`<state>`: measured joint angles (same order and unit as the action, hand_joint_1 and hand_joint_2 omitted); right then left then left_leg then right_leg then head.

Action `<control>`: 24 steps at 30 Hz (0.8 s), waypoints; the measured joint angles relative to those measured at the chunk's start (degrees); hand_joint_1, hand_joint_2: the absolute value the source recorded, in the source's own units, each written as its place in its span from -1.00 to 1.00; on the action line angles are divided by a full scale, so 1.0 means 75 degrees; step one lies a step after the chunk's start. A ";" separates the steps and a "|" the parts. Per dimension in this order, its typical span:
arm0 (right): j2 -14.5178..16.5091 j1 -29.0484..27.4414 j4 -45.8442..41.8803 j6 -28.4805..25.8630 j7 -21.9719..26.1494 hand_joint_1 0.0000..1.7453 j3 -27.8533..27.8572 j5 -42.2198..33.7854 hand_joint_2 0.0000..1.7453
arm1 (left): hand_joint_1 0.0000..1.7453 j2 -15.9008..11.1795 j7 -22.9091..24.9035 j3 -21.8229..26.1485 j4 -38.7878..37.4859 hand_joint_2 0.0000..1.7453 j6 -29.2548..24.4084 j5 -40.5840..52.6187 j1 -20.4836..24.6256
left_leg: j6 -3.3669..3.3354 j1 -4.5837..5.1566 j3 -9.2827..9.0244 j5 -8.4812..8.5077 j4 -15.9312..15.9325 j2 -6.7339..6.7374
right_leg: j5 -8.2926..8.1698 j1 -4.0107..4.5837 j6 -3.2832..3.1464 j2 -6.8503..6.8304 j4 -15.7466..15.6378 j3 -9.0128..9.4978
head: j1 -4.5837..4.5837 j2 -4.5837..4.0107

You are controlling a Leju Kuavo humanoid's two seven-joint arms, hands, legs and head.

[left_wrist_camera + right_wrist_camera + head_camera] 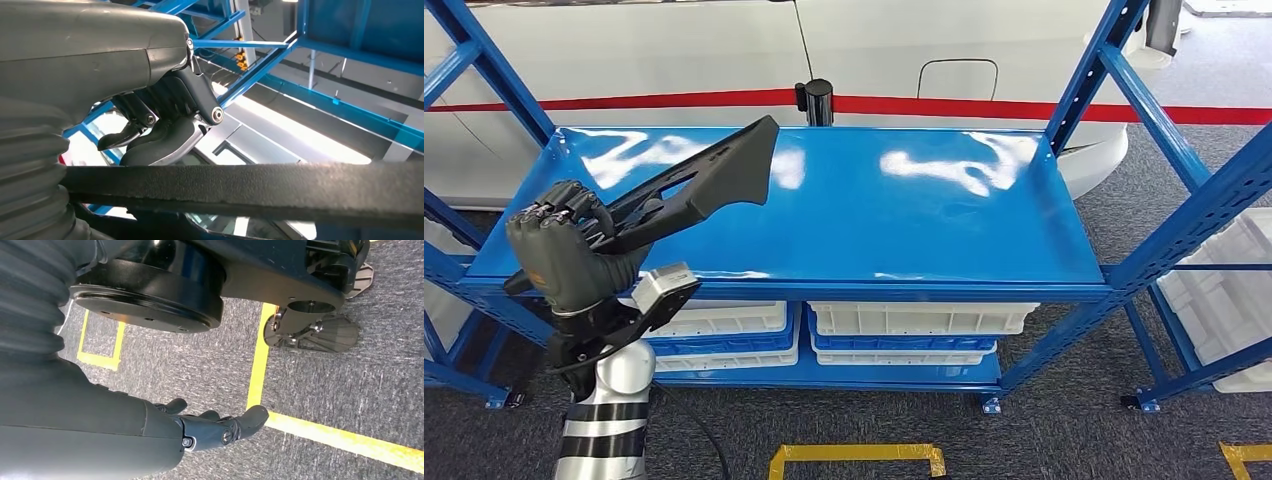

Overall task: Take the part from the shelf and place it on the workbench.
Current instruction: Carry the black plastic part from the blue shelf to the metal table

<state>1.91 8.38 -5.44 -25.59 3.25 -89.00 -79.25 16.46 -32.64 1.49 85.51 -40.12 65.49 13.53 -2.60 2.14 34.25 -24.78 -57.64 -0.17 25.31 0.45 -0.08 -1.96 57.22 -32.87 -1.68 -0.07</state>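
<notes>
A long black part (714, 175) with a flared end points up and to the right over the left side of the blue shelf's top level (924, 220). My left hand (569, 250) grips its lower end, at the shelf's front left corner. In the left wrist view the part (260, 187) crosses the picture as a rough dark bar beneath the curled fingers (170, 127). My right hand (165, 432) hangs down above grey carpet with its fingers (240, 424) held out and nothing in them.
White bins (919, 320) and blue trays (724, 345) fill the lower shelf level. Blue uprights (1194, 225) frame the shelf on both sides. A white vehicle body stands behind a red barrier belt. Yellow floor tape (854, 455) marks the carpet in front.
</notes>
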 joint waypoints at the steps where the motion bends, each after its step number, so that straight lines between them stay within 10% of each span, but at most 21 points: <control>1: -0.0001 0.0000 0.0000 0.0000 0.0003 -1.00 0.0000 -0.0003 1.00 | 1.00 0.0011 -0.0012 0.0000 0.0023 1.00 0.0000 0.0000 -0.0009 | 0.0000 0.0000 0.0000 0.0000 0.0000 0.0000 | 0.0000 0.0000 0.0000 0.0000 0.0000 0.0000 | 0.0000 0.0000; 11: 0.0005 0.0006 0.0000 0.0000 0.0023 -1.00 -0.0001 -0.0049 1.00 | 1.00 0.0050 -0.0057 0.0012 0.0078 1.00 0.0001 0.0033 -0.0049 | -0.0172 -0.0041 -0.0055 0.0117 0.0114 0.0000 | 0.0079 -0.0008 0.0116 0.0066 0.0120 -0.0067 | 0.0003 0.0000; 16: -0.0011 -0.0001 0.0000 0.0000 0.0024 -1.00 -0.0002 -0.0060 1.00 | 1.00 0.0101 -0.0197 0.0030 0.0087 1.00 0.0001 0.0075 -0.0079 | -0.0167 -0.0127 0.0032 0.0242 0.0183 -0.0022 | 0.1002 -0.0142 0.0189 0.0216 0.2006 -0.0829 | 0.0049 0.0000; 20: -0.0024 0.0009 -0.0001 0.0000 0.0042 -1.00 -0.0003 -0.0064 1.00 | 1.00 0.0117 -0.0288 0.0066 0.0111 1.00 0.0002 0.0117 -0.0105 | -0.0029 -0.0202 0.0147 0.0323 0.0127 -0.0059 | 0.0463 -0.0252 0.0522 0.0252 0.0566 0.0091 | 0.0057 0.0000; 24: -0.0013 0.0004 -0.0004 0.0000 0.0068 -1.00 -0.0003 -0.0066 1.00 | 1.00 0.0139 -0.0351 0.0076 0.0178 1.00 0.0004 0.0083 -0.0101 | 0.0148 -0.0203 0.0269 0.0420 0.0010 -0.0128 | 0.0268 -0.0227 0.0401 0.0371 0.0034 0.0358 | 0.0025 0.0000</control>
<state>1.81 8.42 -5.47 -25.59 3.76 -89.02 -79.75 17.51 -35.27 2.06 86.84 -40.09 66.11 12.78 -1.49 0.62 36.26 -21.63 -57.56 -1.13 27.32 -1.25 2.93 0.82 57.47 -30.19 -1.49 -0.07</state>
